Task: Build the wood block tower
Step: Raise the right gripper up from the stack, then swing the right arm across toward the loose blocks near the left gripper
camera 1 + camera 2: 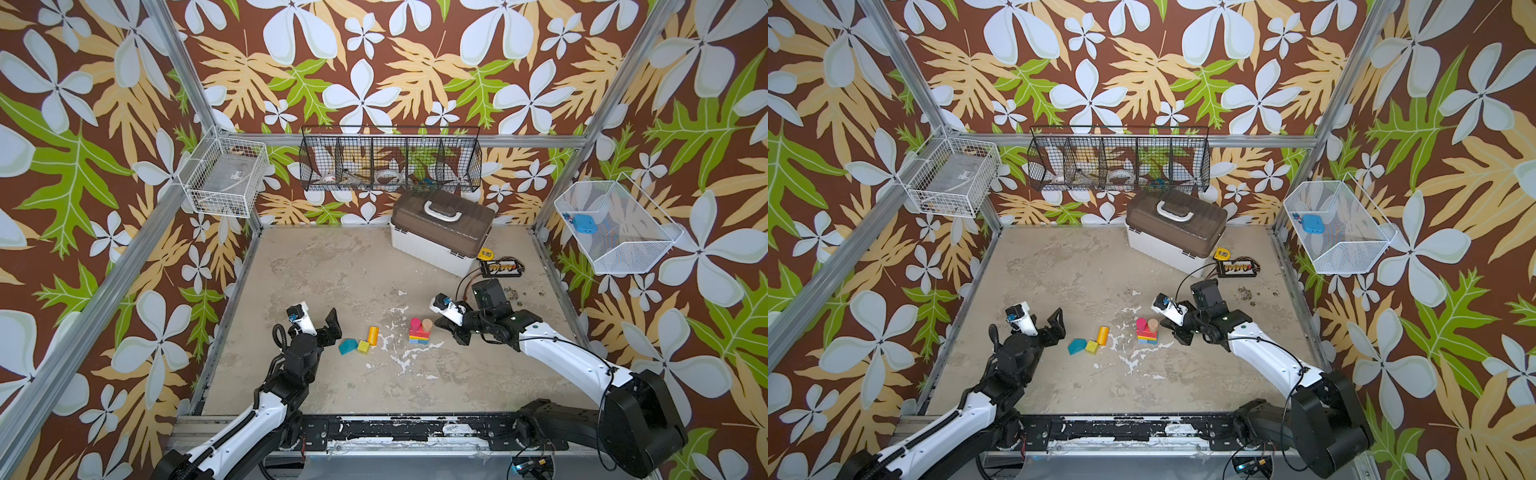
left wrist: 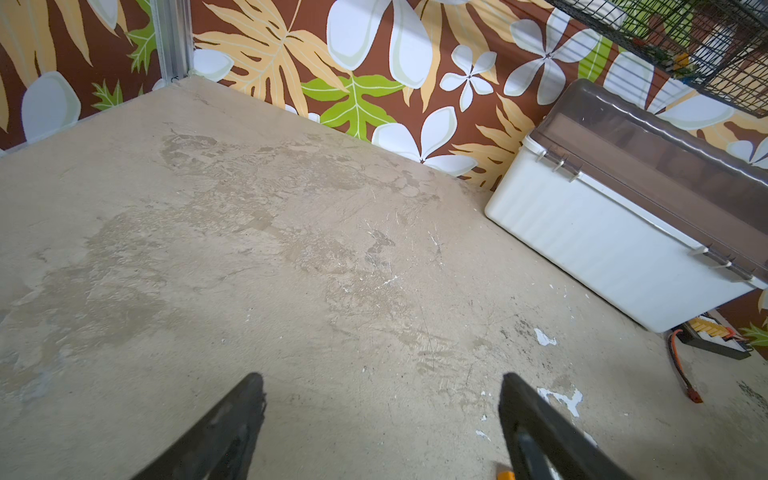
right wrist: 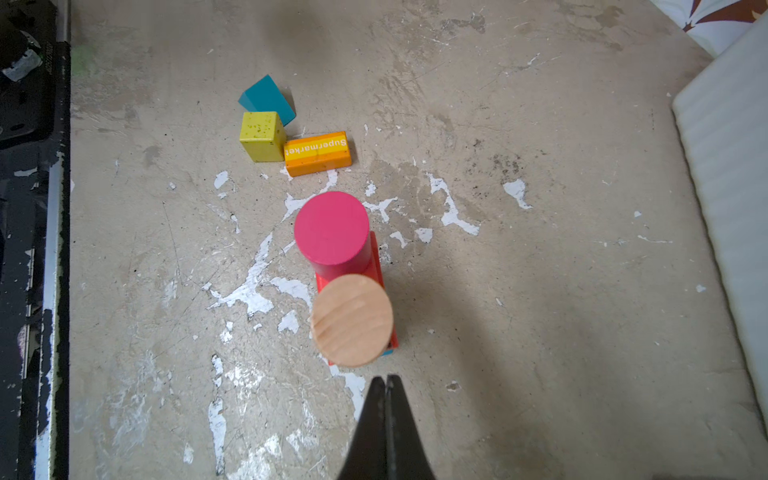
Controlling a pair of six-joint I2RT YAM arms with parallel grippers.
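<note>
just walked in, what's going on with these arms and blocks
Two robot arms are building a block tower. So far it is a low stack: a red piece on blue and yellow ones, with a pink cylinder and a bare wood cylinder side by side on top. The right claw sits shut and empty beside it; the left claw is open and empty. A teal roof piece, a yellow cube and an orange block lie loose near the left arm.

A brown-lidded white case [image 1: 428,247] sits at the table's [image 1: 332,270] back, a yellow tape measure [image 1: 484,253] just beside it.
</note>
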